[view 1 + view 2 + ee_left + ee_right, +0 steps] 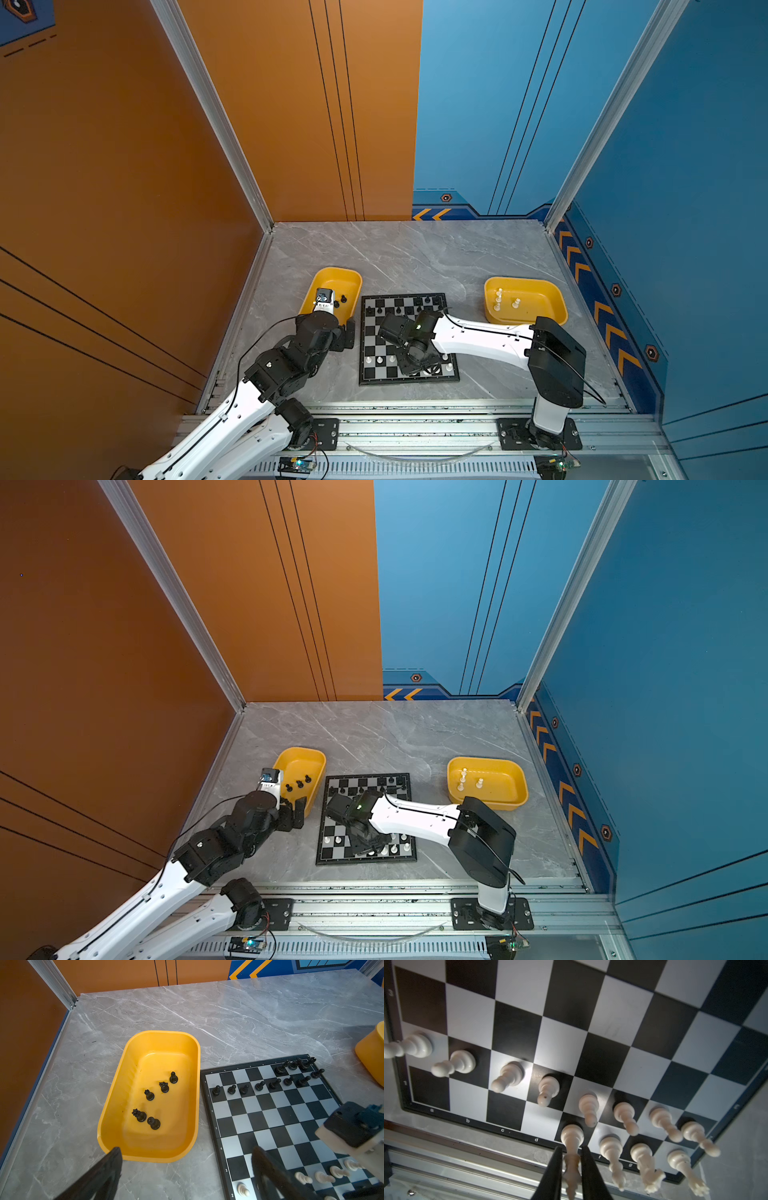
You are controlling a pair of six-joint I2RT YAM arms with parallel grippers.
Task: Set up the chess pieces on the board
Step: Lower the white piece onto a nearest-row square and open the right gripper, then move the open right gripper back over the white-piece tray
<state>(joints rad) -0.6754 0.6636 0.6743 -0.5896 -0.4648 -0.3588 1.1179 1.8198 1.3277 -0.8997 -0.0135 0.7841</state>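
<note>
Right gripper (571,1148), lower centre, narrow around tall white piece (572,1134), grip uncertain: widen evenly, rise vertically, sparing its neighbour (610,1147)

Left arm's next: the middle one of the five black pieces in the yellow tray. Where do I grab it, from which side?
Take the middle black piece by its slimmer upper body, from straight above. It stands upright on a wide base, the walls of the yellow tray may block a sideways approach, and its neighbours leave room for the jaws.

Board (372,334) middle rows bare, white pieces (626,1114) crowd right tool (571,1149), black pieces (259,1085) line far rows
</note>
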